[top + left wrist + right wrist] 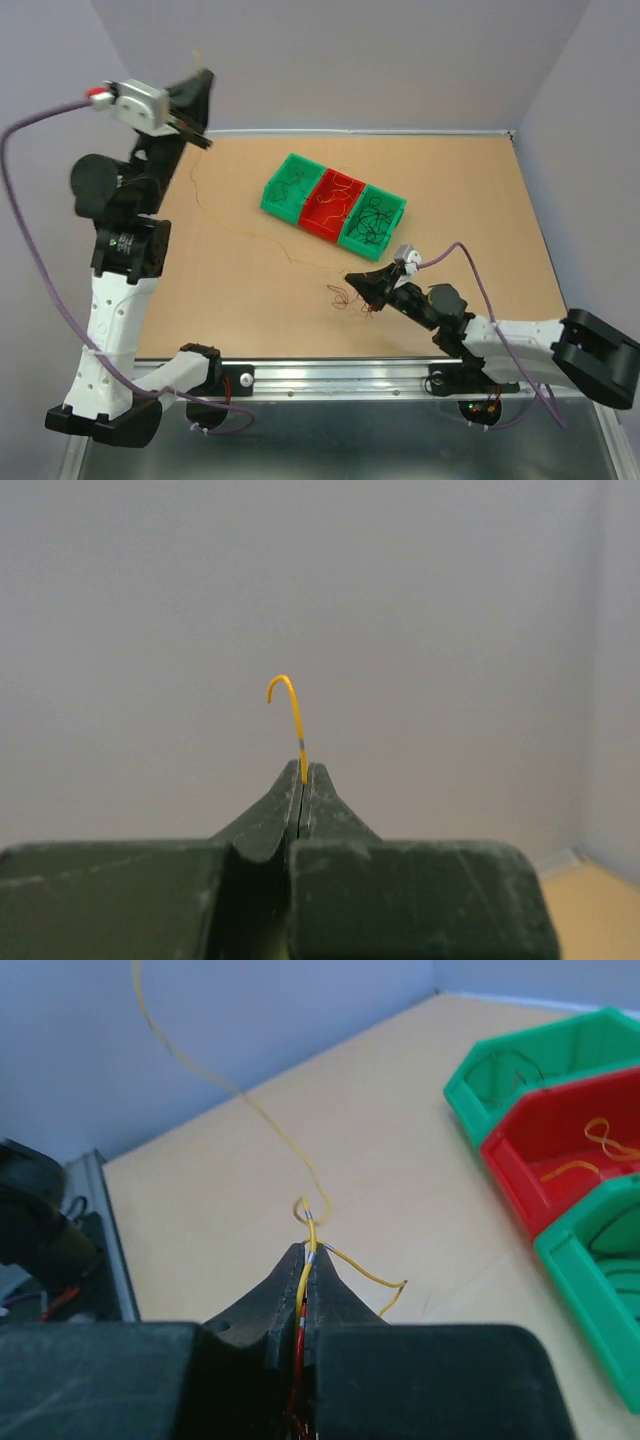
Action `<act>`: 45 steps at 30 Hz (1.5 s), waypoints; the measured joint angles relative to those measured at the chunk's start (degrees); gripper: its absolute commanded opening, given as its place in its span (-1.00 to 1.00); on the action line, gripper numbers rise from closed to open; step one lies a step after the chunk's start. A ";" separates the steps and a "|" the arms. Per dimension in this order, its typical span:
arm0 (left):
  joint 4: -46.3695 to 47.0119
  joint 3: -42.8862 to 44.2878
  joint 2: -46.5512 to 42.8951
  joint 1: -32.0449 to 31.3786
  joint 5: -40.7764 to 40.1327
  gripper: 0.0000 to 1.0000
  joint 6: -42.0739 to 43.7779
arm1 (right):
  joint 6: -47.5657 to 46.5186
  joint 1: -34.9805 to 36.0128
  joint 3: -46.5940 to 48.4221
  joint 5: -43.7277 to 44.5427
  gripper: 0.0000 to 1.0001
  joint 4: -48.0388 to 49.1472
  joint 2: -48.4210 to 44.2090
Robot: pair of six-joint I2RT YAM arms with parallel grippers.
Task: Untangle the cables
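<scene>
My left gripper [205, 143] is raised high at the back left, shut on a thin yellow cable whose curled end [290, 705] sticks out past the tips. That yellow cable [240, 232] trails down and across the table to my right gripper [352, 279]. My right gripper [308, 1252] is low over the table, shut on a bundle of yellow and red cables [304, 1300]. A small tangle of red and dark cables [350, 298] lies under and beside it. A short yellow end [375, 1278] loops out to the right.
Three joined bins stand at the back middle: a green bin [290, 186], a red bin [332, 205] and a green bin [372, 220], each with thin cables inside. They show at the right in the right wrist view [560, 1140]. A metal rail [330, 378] runs along the near edge.
</scene>
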 measured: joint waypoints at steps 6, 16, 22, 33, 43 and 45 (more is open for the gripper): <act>-3.65 -25.33 -2.29 -3.43 25.68 -0.67 6.45 | 0.11 0.00 -0.31 -4.57 -0.99 -9.92 -18.86; -9.53 -43.71 -1.77 -23.26 35.50 -0.57 23.26 | 1.73 0.00 3.54 -3.10 -0.99 -29.29 -18.60; -8.66 -46.53 -0.76 -24.39 35.52 -0.32 27.36 | 3.76 0.00 9.25 1.33 -0.99 -36.63 -12.15; -11.61 -47.95 9.31 -24.92 37.22 0.49 34.12 | 5.29 0.00 12.63 3.37 -0.99 -40.11 -8.26; -14.12 -46.40 10.99 -25.55 39.78 0.43 36.33 | 5.33 0.00 12.66 3.34 -0.99 -40.72 -8.02; -14.32 -45.68 11.80 -25.66 39.87 0.31 36.15 | 5.33 0.00 12.79 3.34 -0.99 -40.76 -7.52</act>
